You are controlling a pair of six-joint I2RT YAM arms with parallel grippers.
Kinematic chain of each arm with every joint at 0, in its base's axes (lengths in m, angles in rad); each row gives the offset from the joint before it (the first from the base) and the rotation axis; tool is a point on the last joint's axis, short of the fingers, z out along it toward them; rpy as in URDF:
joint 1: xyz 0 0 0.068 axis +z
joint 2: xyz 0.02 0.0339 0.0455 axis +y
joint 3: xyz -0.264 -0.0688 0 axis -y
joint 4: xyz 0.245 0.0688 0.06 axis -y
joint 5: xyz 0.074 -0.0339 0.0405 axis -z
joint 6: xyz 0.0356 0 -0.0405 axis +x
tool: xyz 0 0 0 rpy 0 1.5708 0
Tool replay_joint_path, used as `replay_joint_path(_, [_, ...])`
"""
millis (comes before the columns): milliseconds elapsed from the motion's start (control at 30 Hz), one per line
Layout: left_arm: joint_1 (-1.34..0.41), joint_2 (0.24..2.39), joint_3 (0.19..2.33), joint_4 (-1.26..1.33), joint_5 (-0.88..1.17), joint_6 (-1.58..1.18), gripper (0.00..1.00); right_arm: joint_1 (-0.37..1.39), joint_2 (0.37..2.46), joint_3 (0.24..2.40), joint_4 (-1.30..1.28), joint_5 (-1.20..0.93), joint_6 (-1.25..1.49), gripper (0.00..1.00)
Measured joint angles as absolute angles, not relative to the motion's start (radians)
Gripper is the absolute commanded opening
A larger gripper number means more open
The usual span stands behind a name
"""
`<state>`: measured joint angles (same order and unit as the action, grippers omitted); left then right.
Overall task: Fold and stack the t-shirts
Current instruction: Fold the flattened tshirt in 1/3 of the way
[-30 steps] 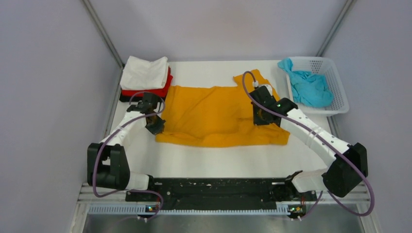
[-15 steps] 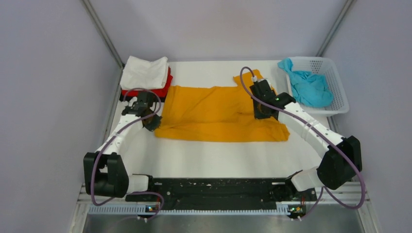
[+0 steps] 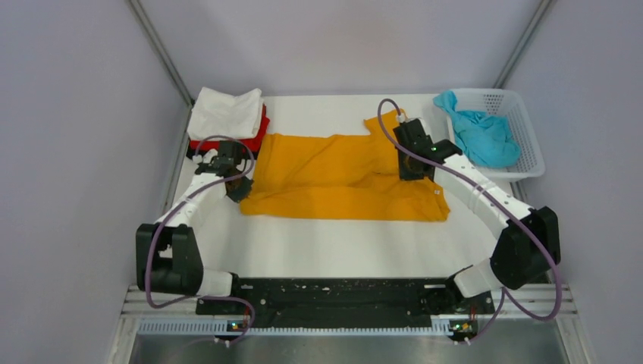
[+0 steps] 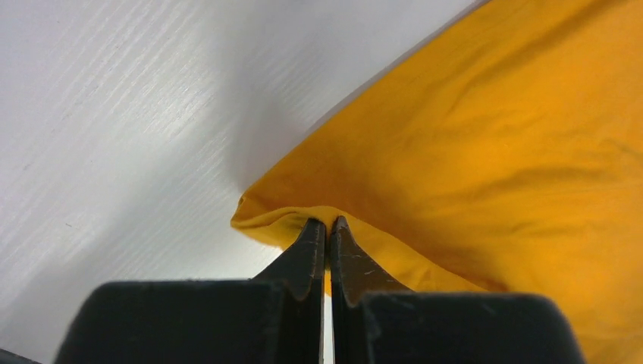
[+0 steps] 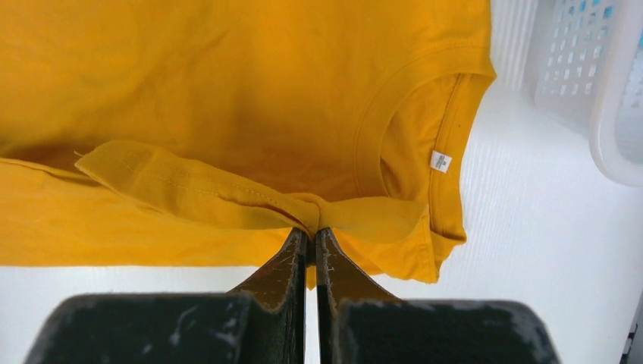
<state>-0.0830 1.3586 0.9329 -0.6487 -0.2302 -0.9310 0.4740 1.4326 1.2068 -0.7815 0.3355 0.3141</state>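
So, both my arms are on the orange-yellow t-shirt (image 3: 334, 171) here. It's spread sideways across the middle of the white surface (image 3: 326, 243), with the neck end pointing toward the basket (image 3: 533, 144) on the right.

My left fingers (image 4: 321, 232) are pinched tight on the shirt's near left corner. In the left wrist view the cloth edge bunches up right at the tips, and the bare surface shows just beside it. The rest of the shirt runs off to the right, pretty smooth.

My right fingers (image 5: 302, 241) are clamped on a bit of cloth close to the collar (image 5: 413, 129). A stitched hem strip rises off the shirt into the tips, and a second flap comes in from the collar side. You can see the little white label (image 5: 440, 161) inside the neckline. The hem strip looks like a sleeve, but I can't say for sure.

Everything else:
- The white t-shirt (image 3: 226, 114) sits folded on top of the red t-shirt (image 3: 254, 140) in the far left corner, and a dark layer peeks out underneath.
- The teal t-shirt (image 3: 481, 136) is crumpled in the basket, with one end hanging over the left rim.

From above, the near part of the orange-yellow one looks doubled over along a long crease.
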Motion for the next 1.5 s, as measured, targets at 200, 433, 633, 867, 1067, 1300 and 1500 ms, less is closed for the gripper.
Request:
replay_joint_path(200, [-0.083, 1.503, 0.988, -0.638, -0.226, -0.92, 0.26, 0.447, 1.55, 1.262, -0.743, 0.339, 0.286, 0.01])
replay_joint_path(433, [-0.083, 1.573, 1.048, -0.637, -0.236, -0.899, 0.95, 0.401, 1.739, 1.391, -0.71, 0.341, 0.228, 0.6])
replay_joint_path(633, [-0.081, 1.503, 1.072, -0.713, -0.291, -0.89, 0.99, 0.396, 1.79, 1.45, -0.703, 0.364, 0.248, 0.92])
replay_joint_path(867, [-0.08, 1.314, 1.056, -0.734, -0.247, -0.849, 0.99, 0.396, 1.491, 1.169, -0.616, 0.224, 0.319, 0.96])
replay_joint_path(1067, [-0.08, 1.33, 0.924, -0.627, -0.07, -0.808, 0.99, 0.396, 1.409, 0.945, -0.493, 0.057, 0.393, 0.97])
replay_joint_path(1300, [-0.08, 1.503, 0.874, -0.516, 0.012, -0.786, 0.99, 0.369, 1.491, 0.809, -0.381, -0.026, 0.441, 0.96])
replay_joint_path(1500, [-0.08, 1.541, 0.868, -0.488, 0.015, -0.78, 0.99, 0.301, 1.443, 0.732, -0.295, -0.063, 0.484, 0.96])
